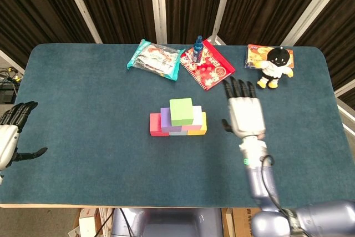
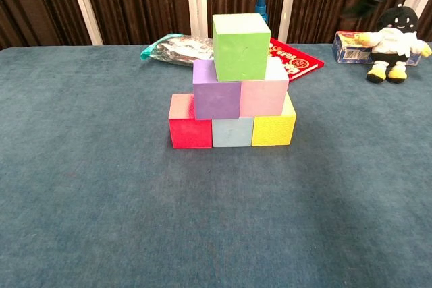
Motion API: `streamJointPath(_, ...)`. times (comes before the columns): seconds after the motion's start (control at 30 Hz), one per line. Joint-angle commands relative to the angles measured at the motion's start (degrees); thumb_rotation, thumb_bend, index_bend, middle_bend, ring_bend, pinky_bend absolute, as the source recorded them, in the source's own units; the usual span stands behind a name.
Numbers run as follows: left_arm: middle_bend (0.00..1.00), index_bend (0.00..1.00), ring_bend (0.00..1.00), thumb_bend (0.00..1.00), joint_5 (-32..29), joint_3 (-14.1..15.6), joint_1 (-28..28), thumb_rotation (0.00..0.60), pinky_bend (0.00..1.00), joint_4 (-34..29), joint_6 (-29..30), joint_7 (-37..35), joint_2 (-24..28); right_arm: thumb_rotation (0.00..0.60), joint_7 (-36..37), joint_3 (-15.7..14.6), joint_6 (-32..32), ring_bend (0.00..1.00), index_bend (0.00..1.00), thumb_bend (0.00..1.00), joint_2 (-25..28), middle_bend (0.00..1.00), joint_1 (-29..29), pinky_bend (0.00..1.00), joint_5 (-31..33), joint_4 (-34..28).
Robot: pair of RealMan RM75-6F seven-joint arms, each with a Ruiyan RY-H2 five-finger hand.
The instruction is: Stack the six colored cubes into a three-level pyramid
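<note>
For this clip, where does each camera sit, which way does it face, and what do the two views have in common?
Head view: high up, looking steeply down on the table; shows the left hand at the left edge and the right hand with its forearm, fingers spread, right of the pyramid.
Chest view: low, near table height, facing forward across the table; only the right hand's dark fingers show, blurred, at the top right.
Shared: the pyramid with the green cube on top, the red booklet, the plush toy.

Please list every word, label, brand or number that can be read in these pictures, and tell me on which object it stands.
None can be read with certainty.
Red booklet: gold print, too blurred.
Teal snack bag: print too small.
Box behind the plush doll: lettering blurred.
Blue bottle: label illegible.
Colored cubes, such as the green cube: no text.
</note>
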Motion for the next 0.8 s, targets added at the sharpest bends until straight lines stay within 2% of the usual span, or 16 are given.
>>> streamJointPath(0.03, 0.04, 0.00, 0.03, 0.13, 1.0, 0.4, 0.7, 0.600, 0.09, 0.9, 1.2, 0.4, -1.2, 0.600, 13.0, -9.9, -3.5, 0.00, 0.00, 0.29, 5.7, 0.00, -11.5, 0.00, -13.6, 2.1)
streamJointPath(0.23, 0.02, 0.00, 0.02, 0.13, 3.2, 2.1, 3.1, 0.600, 0.09, 4.3, 4.4, 0.2, -3.9, 0.600, 24.3, -17.0, -4.0, 0.00, 0.00, 0.29, 7.2, 0.00, -20.7, 0.00, -26.3, 7.2)
streamJointPath(0.43, 0.01, 0.00, 0.02, 0.13, 5.8, 4.8, 6.8, 0.600, 0.09, 10.8, 7.7, -3.2, -7.0, 0.600, 34.0, -23.6, -1.6, 0.00, 0.00, 0.29, 5.4, 0.00, -30.0, 0.00, -39.8, 15.2)
streamJointPath(0.57, 0.01, 0.00, 0.02, 0.13, 8.0, 6.1, 9.0, 0.600, 0.09, 15.4, 10.5, -5.5, -9.2, 0.600, 37.3, -25.9, -0.1, 0.00, 0.00, 0.29, 3.4, 0.00, -34.2, 0.00, -45.8, 21.4)
streamJointPath(0.8, 0.01, 0.00, 0.02, 0.13, 9.0, 6.3, 11.4, 0.600, 0.09, 21.1, 14.0, -8.1, -11.8, 0.600, 38.9, -25.1, 2.2, 0.00, 0.00, 0.29, 1.8, 0.00, -37.9, 0.00, -51.4, 26.6)
